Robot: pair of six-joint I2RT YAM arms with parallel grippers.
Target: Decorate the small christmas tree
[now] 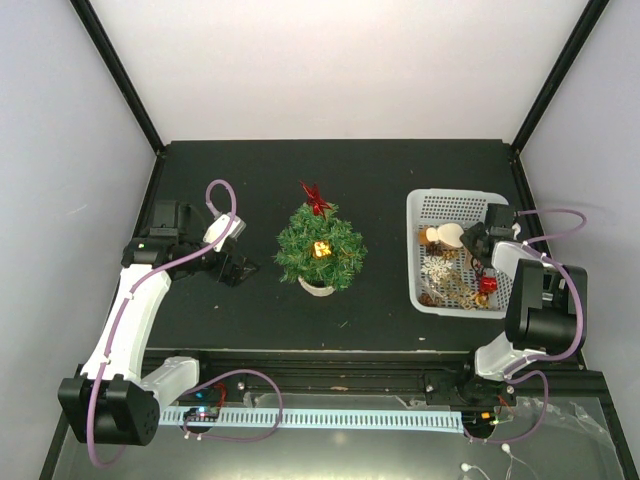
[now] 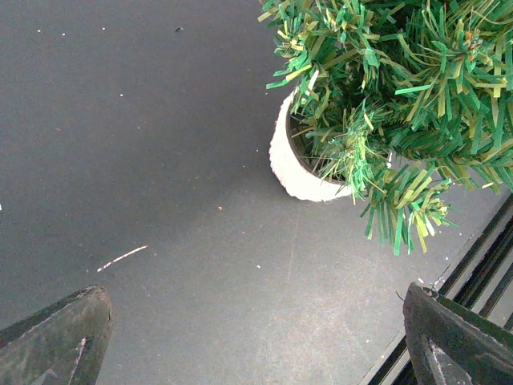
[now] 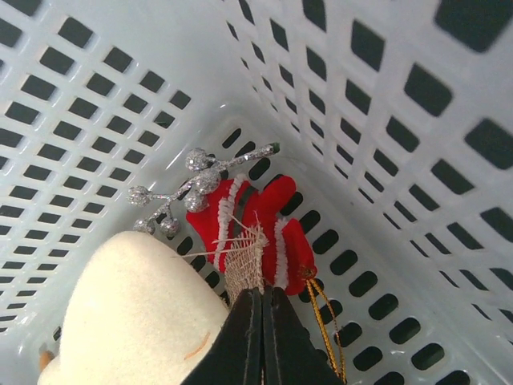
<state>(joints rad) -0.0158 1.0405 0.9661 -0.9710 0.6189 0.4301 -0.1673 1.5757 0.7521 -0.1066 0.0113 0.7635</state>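
The small christmas tree (image 1: 320, 248) stands mid-table in its white pot (image 1: 317, 287), with a red star on top and a yellow ornament in its needles. Its pot (image 2: 292, 164) and branches (image 2: 401, 96) fill the upper right of the left wrist view. My left gripper (image 1: 238, 268) is open and empty just left of the tree, its fingers (image 2: 64, 337) spread wide over bare table. My right gripper (image 1: 472, 243) is down inside the white basket (image 1: 413, 250), shut (image 3: 262, 293) on a burlap strip (image 3: 250, 261) lying against a red Santa-suit ornament (image 3: 280, 233).
The basket also holds a cream felt figure (image 3: 136, 313), a silver berry sprig (image 3: 188, 188), a gold cord (image 3: 325, 321) and several gold and red ornaments (image 1: 487, 284). The basket's walls (image 3: 385, 104) close in around the right gripper. A metal rail (image 1: 330, 360) runs along the table's near edge.
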